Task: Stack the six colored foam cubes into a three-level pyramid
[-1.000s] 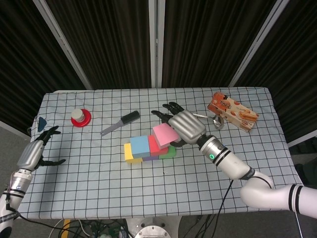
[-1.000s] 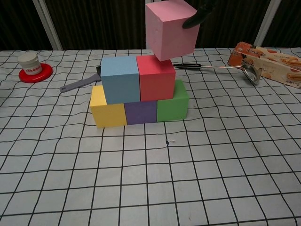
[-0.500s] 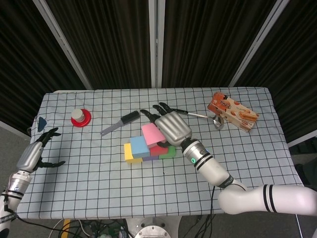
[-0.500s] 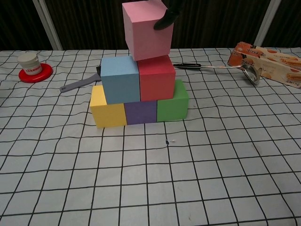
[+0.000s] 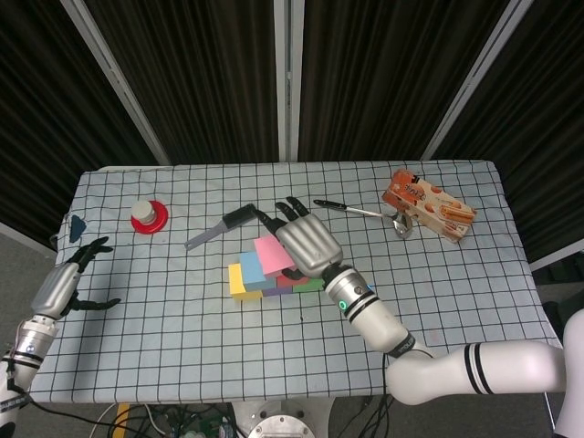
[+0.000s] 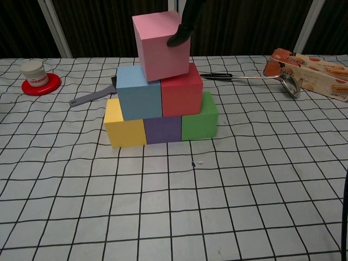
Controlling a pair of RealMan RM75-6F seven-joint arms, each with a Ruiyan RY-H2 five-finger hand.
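The table with its white, black-gridded cloth fills the middle of both views. Near its centre stands the foam stack: along the bottom a yellow cube, a purple cube and a green cube in a touching row, and on them a blue cube and a red cube side by side. The pink cube sits slightly tilted at the top centre of the chest view, over the seam between blue and red, its lower edge at their tops; whether it rests fully on them cannot be told.

The right hand covers the stack in the head view and grips the pink cube, one dark fingertip pressed on its front face. The left hand hangs at the left edge, off the table, fingers spread and holding nothing.

At upper right lie a snack box and a ladle; at upper left, a small white jar on a red lid, and a scraper just behind the stack.
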